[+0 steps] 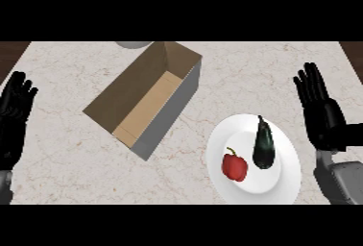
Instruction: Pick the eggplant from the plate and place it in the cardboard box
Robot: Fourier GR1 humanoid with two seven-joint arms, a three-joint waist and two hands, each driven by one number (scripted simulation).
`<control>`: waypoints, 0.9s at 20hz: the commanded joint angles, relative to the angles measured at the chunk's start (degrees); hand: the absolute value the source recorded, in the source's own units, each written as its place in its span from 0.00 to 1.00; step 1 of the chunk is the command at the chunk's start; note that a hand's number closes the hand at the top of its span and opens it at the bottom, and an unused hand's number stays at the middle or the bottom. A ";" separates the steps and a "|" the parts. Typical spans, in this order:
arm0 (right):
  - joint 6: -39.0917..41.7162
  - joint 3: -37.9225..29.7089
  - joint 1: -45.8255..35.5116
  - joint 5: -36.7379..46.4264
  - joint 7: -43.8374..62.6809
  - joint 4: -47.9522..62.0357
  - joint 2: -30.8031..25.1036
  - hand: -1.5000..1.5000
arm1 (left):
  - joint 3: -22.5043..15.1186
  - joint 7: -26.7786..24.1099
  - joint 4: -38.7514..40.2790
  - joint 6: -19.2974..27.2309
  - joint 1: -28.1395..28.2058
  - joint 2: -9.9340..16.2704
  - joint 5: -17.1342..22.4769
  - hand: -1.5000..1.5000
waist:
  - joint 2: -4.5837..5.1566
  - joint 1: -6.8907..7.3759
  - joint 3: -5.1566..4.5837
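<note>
Nearest us, white plate [273, 185] carries eggplant [264, 144] beside red pepper [235, 166] | cardboard box [145, 98] far left, open, no writing we can read | right hand [322, 115], left hand [14, 113] flat-fingered, holding nothing

Dark eggplant [263, 146] lies on white plate [273, 190], stem toward 12 o'clock, on the plate's 3 o'clock half. Open cardboard box [145, 98], brown inside, grey outer wall, sits well apart at the plate's 10 o'clock, running diagonally.
</note>
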 commanded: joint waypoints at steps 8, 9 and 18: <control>14.52 12.51 -0.37 18.75 3.85 4.98 -20.09 0.00 | -2.53 1.66 9.97 -0.40 3.23 4.18 -8.45 0.50 | 0.73 -0.30 -0.07; 14.17 15.03 1.15 21.86 3.41 6.25 -20.25 0.00 | -2.58 2.25 10.72 -0.25 3.10 4.35 -8.79 0.50 | 0.45 -1.01 0.70; 27.19 2.88 6.90 8.84 -26.99 24.97 -11.55 0.00 | -3.21 0.89 22.03 -0.37 -2.24 -1.18 -14.02 0.50 | -0.44 -2.59 1.21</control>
